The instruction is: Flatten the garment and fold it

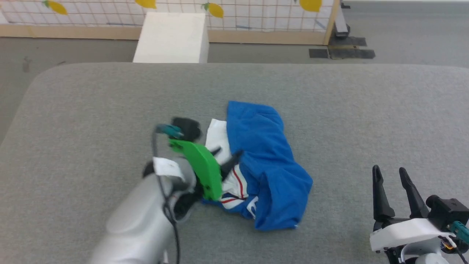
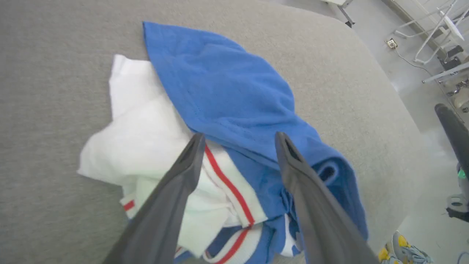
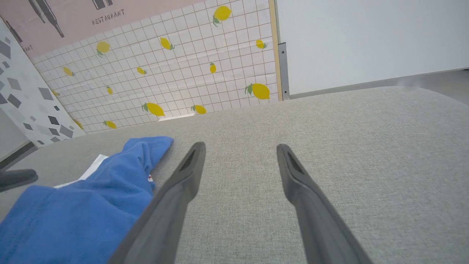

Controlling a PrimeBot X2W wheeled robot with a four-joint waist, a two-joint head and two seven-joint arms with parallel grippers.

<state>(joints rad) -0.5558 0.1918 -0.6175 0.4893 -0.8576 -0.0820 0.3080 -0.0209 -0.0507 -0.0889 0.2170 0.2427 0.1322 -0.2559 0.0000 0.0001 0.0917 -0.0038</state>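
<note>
The garment (image 1: 263, 161) lies crumpled in a heap on the middle of the grey padded table (image 1: 91, 110). It is royal blue, with a white sleeve and red-and-white stripe trim on its left side. My left gripper (image 1: 229, 154), on a green mount, hovers at the heap's left edge. In the left wrist view this gripper (image 2: 239, 137) is open, with its fingers spread over the striped trim of the garment (image 2: 227, 84) and nothing between them. My right gripper (image 1: 389, 170) stands open at the lower right, away from the cloth. The right wrist view shows that gripper (image 3: 240, 146) over bare table, with the garment (image 3: 84, 205) to its left.
A white box (image 1: 172, 36) stands beyond the table's far edge, in front of a lemon-patterned tile partition (image 1: 256, 14). Black tape patches (image 1: 340, 53) mark the floor at the back right. A yellow-and-grey shoe (image 2: 403, 253) is on the floor past the table's edge.
</note>
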